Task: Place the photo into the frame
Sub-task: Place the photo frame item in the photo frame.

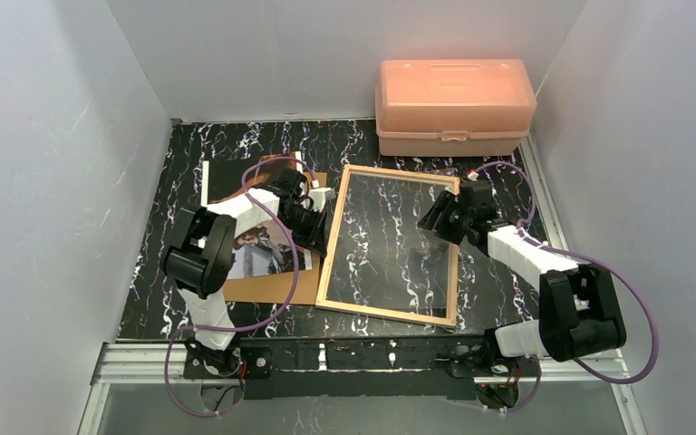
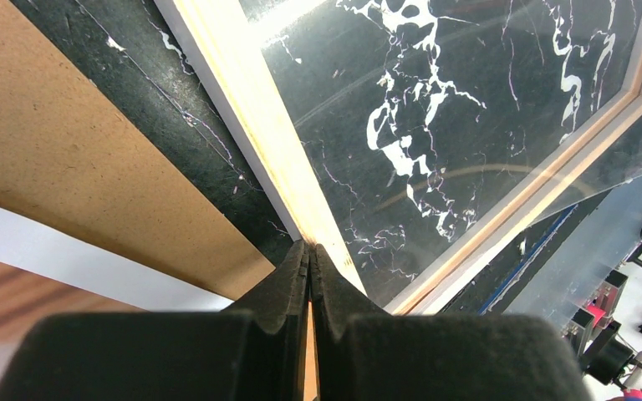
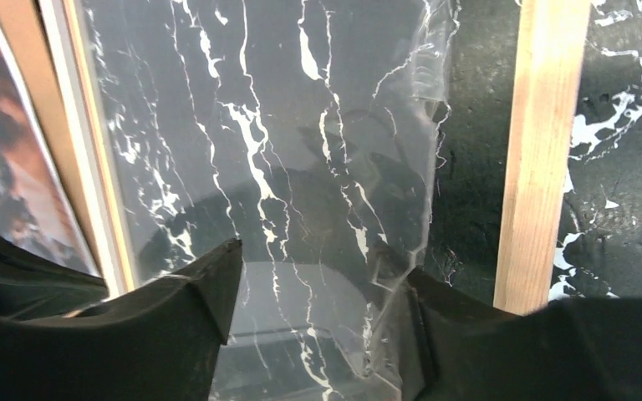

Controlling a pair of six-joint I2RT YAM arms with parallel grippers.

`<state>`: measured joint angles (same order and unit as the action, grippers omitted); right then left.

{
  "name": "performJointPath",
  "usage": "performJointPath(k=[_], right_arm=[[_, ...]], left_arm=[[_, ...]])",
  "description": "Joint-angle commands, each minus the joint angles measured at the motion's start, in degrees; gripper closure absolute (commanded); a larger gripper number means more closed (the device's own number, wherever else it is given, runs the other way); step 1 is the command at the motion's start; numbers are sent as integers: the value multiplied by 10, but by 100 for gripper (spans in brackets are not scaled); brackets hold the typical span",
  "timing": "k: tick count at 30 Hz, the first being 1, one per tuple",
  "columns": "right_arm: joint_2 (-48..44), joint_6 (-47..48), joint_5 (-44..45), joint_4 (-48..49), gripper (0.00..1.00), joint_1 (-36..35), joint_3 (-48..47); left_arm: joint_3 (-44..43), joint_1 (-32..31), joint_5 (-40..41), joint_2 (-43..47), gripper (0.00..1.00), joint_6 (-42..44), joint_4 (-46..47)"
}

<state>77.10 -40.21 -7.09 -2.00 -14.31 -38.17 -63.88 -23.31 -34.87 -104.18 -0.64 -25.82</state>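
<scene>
Left end effector [image 2: 309,251], pressed together, sits at the 9 o'clock rail of the frame [image 1: 385,314], while the right end effector [image 3: 322,263] hangs spread over the clear pane [image 3: 301,125] inside it. Loading looks not yet begun: the photo [image 1: 256,245] lies outside at the frame's 9 o'clock, on the brown backing board [image 1: 272,288], partly under the left arm. Board and rail lie close, so room is tight there; the worktop [image 1: 488,299] is freer at 3 o'clock.

Left arm [image 1: 201,258], right arm [image 1: 544,263] — white shells, black joints, purple cables [image 1: 643,317]; black gripper fingers [image 3: 175,326].
</scene>
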Motion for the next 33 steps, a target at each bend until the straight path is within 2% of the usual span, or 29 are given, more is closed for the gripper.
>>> performJointPath(k=[1,12,21,33], right_arm=[[17,47,68,-87,32,-47,-71],[80,96,127,-188,11,-77,-157],[101,127,173,-248,2,-100,-203],[120,141,187,-260,1,-106,-199]], left_arm=[[-11,-4,-19,-3,100,4,-6],[-9,-4,-21,-1,100,4,-8],[-9,-4,-22,-1,100,4,-7],[-8,-4,-24,-1,100,4,-7]])
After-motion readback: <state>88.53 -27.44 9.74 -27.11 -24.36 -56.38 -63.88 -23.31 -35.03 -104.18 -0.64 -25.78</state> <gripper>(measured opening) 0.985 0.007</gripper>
